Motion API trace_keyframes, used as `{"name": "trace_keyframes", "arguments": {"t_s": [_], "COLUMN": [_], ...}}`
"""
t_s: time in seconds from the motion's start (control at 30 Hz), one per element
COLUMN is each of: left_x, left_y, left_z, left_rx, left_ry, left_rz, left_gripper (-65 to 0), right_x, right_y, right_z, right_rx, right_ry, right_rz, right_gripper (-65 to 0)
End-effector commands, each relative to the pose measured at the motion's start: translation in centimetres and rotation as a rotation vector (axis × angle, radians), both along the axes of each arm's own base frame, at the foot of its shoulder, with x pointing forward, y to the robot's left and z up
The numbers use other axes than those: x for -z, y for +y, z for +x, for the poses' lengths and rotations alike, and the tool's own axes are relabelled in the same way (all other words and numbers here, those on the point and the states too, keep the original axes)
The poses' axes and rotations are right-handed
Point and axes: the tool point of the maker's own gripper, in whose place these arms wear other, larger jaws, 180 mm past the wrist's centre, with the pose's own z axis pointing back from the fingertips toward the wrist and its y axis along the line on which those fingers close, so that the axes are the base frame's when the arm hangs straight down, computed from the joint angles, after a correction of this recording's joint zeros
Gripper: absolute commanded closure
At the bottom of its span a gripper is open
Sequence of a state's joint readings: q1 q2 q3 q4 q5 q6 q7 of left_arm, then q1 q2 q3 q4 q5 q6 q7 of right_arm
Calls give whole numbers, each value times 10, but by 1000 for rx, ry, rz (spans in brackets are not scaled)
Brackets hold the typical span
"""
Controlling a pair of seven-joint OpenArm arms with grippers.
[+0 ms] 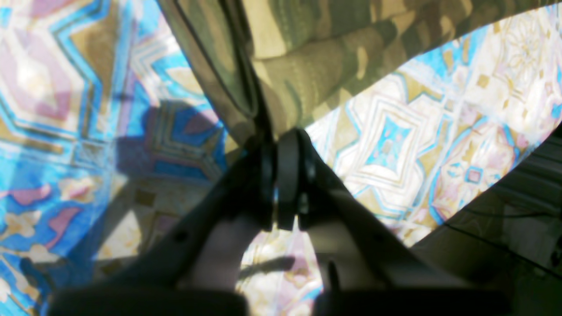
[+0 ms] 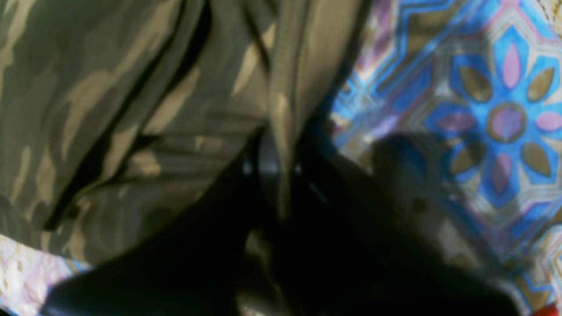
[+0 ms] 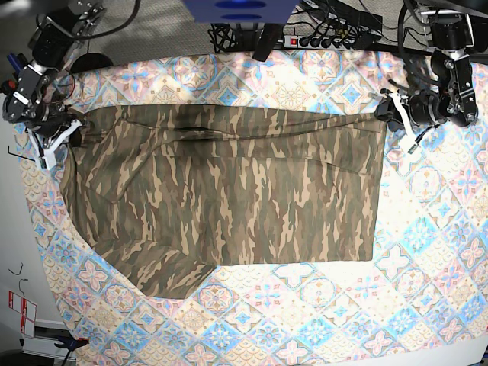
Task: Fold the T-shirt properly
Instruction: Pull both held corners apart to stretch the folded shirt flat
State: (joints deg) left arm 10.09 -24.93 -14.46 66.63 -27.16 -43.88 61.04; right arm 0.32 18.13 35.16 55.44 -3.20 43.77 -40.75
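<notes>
Camo T-shirt lies spread on the worktop. Your left hand and right hand are each clenched on a far corner. Cloth is limp, so grip edges.

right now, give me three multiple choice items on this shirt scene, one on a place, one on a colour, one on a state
1. Where does the T-shirt lie?
A. spread flat across the tablecloth
B. rolled in a ball at the table's near edge
C. draped over the power strip

2. What print does the T-shirt carry?
A. plain white
B. olive, brown and tan camouflage
C. red stripes

3. How do the two grippers stand?
A. both wide open, away from the cloth
B. one open, one shut on nothing
C. both with jaws shut on the T-shirt's far edge

Answers:
1. A, the base view shows it spread out on the cloth.
2. B, the camouflage shows in all three views.
3. C, the left gripper and the right gripper each pinch camouflage fabric at a far corner.
</notes>
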Motion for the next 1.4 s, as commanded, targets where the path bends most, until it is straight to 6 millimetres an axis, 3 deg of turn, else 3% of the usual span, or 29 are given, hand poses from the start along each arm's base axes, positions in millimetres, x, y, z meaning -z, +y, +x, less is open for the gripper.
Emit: {"name": "trace_keyframes", "arguments": {"t_s": [0.0, 0.07, 0.2, 0.27, 0.4, 0.47, 0.6, 0.73, 0.83, 1.07, 1.23, 1.37], "left_x": [22, 22, 20, 19, 19, 18, 17, 14, 8, -7, -13, -18], "left_y": [50, 51, 66, 72, 72, 73, 73, 75, 77, 82, 86, 87], "left_z": [-91, -94, -118, -125, -125, -126, -112, -86, -63, -22, -13, 2], "left_rx": [120, 121, 117, 116, 113, 114, 113, 109, 108, 104, 100, 94], "left_ry": [390, 388, 406, 406, 396, 408, 385, 339, 322, 298, 298, 269], "left_rz": [297, 298, 313, 319, 318, 321, 324, 335, 350, 379, 391, 397], "left_gripper": [0, 0, 0, 0, 0, 0, 0, -9, -114, -346, -396, -398], "right_x": [22, 16, 16, 11, 10, 8, 5, 3, -1, -9, -17, -33], "right_y": [-29, -32, -29, -39, -40, -39, -40, -39, -39, -39, -40, -46], "right_z": [-93, -88, -89, -88, -86, -73, -62, -54, -43, -18, 1, 23], "right_rx": [-29, -48, -106, -88, -81, -78, -70, -74, -71, -66, -61, -50], "right_ry": [435, 434, 456, 450, 444, 418, 392, 378, 355, 303, 268, 213], "right_rz": [-166, -193, -218, -230, -230, -228, -228, -229, -230, -231, -235, -256], "right_gripper": [-11, -10, -10, -10, -10, -11, -14, -16, -55, -237, -317, -326]}}
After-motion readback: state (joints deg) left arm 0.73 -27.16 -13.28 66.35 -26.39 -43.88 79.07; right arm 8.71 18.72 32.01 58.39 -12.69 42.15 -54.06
